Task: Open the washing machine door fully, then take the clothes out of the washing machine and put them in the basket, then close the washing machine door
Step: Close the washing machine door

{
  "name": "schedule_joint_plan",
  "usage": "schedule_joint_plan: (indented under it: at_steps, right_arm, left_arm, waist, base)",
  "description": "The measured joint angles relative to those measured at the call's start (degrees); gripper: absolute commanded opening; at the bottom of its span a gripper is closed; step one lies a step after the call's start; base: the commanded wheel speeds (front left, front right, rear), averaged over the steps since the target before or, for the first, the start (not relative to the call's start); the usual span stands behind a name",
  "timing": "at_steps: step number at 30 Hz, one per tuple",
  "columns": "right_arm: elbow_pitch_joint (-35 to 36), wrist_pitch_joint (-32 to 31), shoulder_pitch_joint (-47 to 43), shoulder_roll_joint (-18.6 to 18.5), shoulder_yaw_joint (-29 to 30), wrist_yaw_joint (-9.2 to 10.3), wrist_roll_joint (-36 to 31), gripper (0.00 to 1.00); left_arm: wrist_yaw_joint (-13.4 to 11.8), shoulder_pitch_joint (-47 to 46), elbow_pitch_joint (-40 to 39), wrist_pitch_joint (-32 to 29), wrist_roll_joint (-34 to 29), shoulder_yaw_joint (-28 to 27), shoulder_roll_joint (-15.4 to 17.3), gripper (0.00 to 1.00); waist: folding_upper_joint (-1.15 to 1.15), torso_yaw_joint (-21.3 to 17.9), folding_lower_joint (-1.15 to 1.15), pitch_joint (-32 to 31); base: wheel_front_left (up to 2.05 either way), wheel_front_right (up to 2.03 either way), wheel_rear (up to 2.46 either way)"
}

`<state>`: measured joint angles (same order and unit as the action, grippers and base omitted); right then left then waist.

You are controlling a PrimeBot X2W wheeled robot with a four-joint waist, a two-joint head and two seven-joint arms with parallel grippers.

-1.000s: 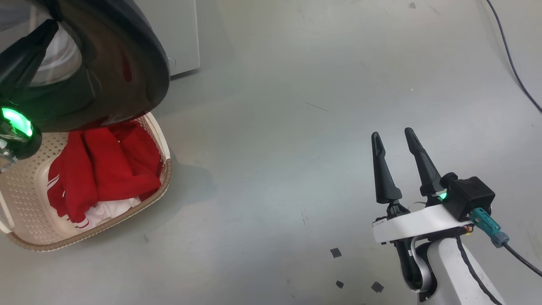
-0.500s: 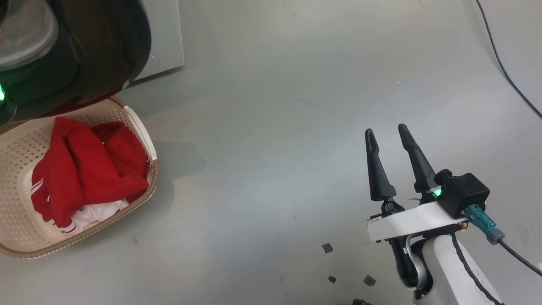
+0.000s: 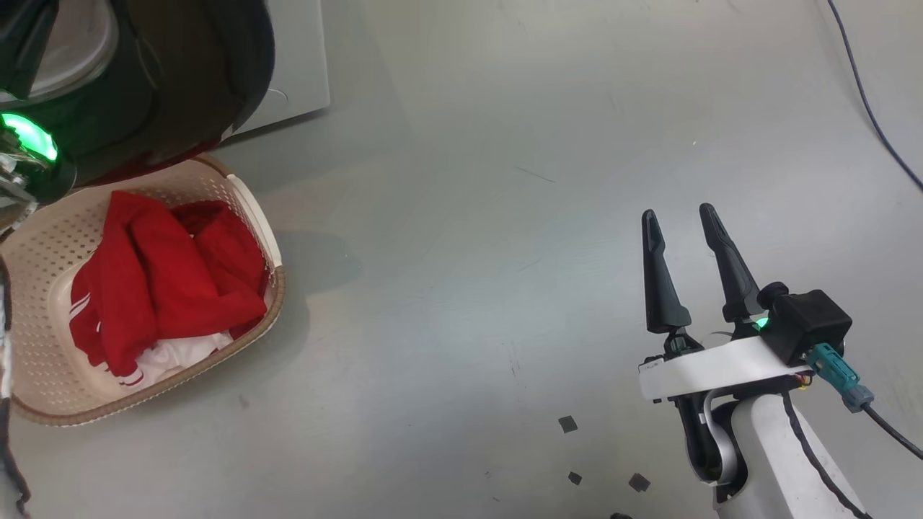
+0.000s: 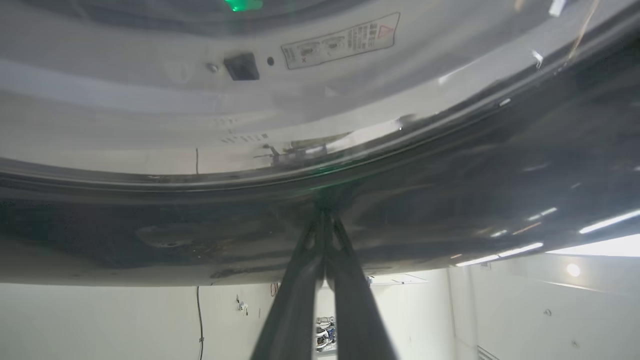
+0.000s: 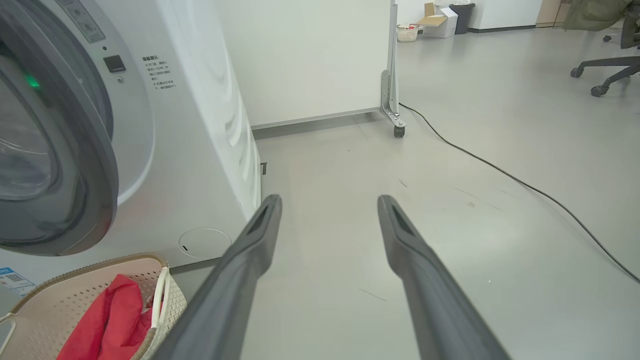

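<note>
You are pressing your clenched left gripper [image 4: 325, 216] on the black rim of the hard, slippery-looking door [image 4: 475, 190], your right gripper [image 3: 678, 211] is hanging spread wide, and the clothes [image 3: 159, 281] are lying in the basket [image 3: 40, 252].

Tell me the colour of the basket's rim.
Brown, woven-look rim on the cream basket; head view shows it best.

Smooth grey floor [image 3: 461, 216], faint scuffs. Cream basket [image 3: 36, 249] stands on it, just beside white washing machine [image 5: 200, 150]. Three small dark squares [image 3: 568, 424] lie well apart from basket. Dark cable [image 5: 500, 172] trails across floor from near partition castor [image 5: 397, 131].
</note>
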<state>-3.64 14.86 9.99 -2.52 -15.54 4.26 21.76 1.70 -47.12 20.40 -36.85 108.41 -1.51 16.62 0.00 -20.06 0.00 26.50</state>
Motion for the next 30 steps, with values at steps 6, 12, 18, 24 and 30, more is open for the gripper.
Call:
schedule_joint_plan:
  at_steps: [6, 12, 18, 24, 30]
  right_arm:
    - [-0.2, 0.0, 0.0, 0.0, 0.5, 0.00, -0.9, 1.00]
    - [-0.9, 0.0, 0.0, 0.0, 0.9, -0.08, -2.4, 1.00]
    - [-2.0, 0.0, 0.0, 0.0, 1.9, -0.30, -3.8, 1.00]
    - [-3.3, 0.0, -0.7, -0.1, 2.3, -1.19, -4.7, 1.00]
    - [-4.6, 0.0, -2.3, -0.1, 2.6, -1.74, -5.5, 1.00]
  left_arm:
    - [3.5, 2.0, 0.5, -1.1, 0.9, -0.4, -1.5, 0.00]
    - [4.8, 8.0, 0.8, -1.3, 2.1, -2.8, -3.5, 0.00]
    - [5.2, 14.5, -0.4, -0.5, 3.6, -5.0, -6.4, 0.14]
    - [5.2, 21.0, -3.9, 0.7, 3.9, -7.9, -10.1, 1.00]
    - [5.2, 24.5, -8.8, 3.0, 1.2, -10.3, -12.9, 1.00]
  waist:
    - [0.00, 2.5, 0.00, -0.6]
    - [0.00, 5.5, 0.00, -1.8]
    - [0.00, 8.6, 0.00, -3.5]
    - [0.00, 11.6, 0.00, -5.9]
    - [0.00, 14.0, 0.00, -8.2]
  base:
    - [0.00, 0.00, 0.00]
    - [0.00, 0.00, 0.00]
    - [0.00, 0.00, 0.00]
    - [0.00, 0.00, 0.00]
    - [0.00, 0.00, 0.00]
